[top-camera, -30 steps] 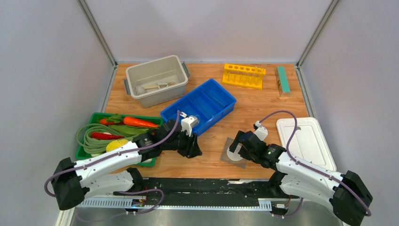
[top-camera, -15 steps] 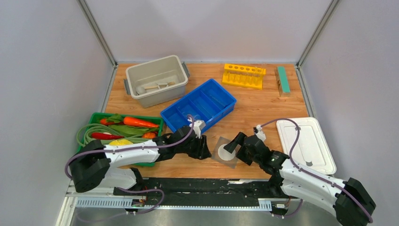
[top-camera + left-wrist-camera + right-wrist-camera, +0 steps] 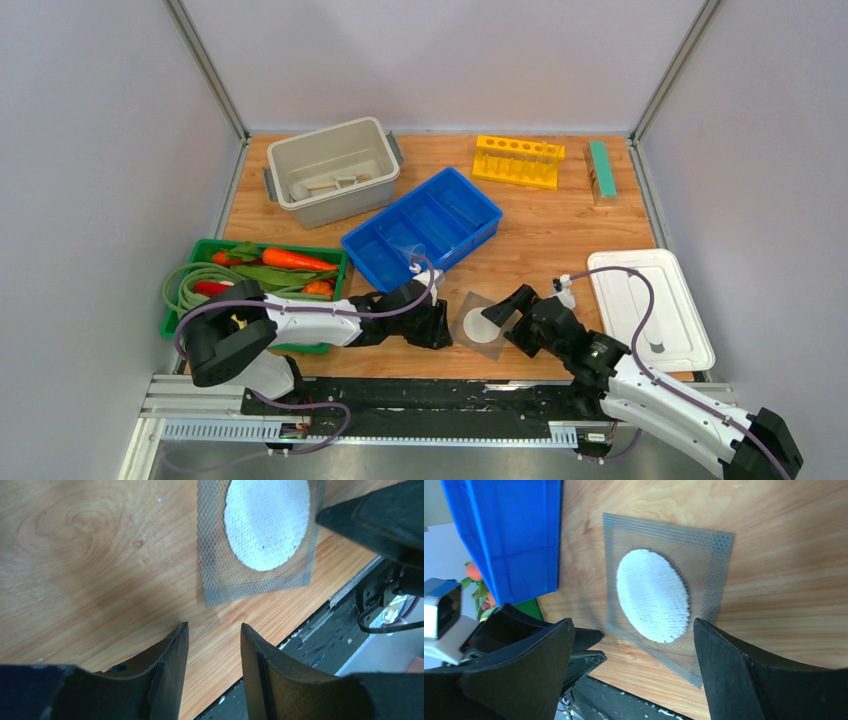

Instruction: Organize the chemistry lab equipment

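1. Flat on the wooden table, close to its front edge: the grey square mesh with white disc. Sits just in front of the blue tray, apart from it, between the two grippers.
2. Low at the mesh's left side: the left gripper. Shows only a narrow gap between the fingers and holds nothing. Aims at the nearest mesh corner, just short of it in the left wrist view.
3. At the mesh's right side: the right gripper. Spreads its fingers wide, wider than the white disc as seen from the right wrist, and grips nothing. Cannot tell whether either fingertip touches the mesh.
4. Further off on the table: a green basket of vegetables at the left and a white lid at the right, both clear of the mesh.
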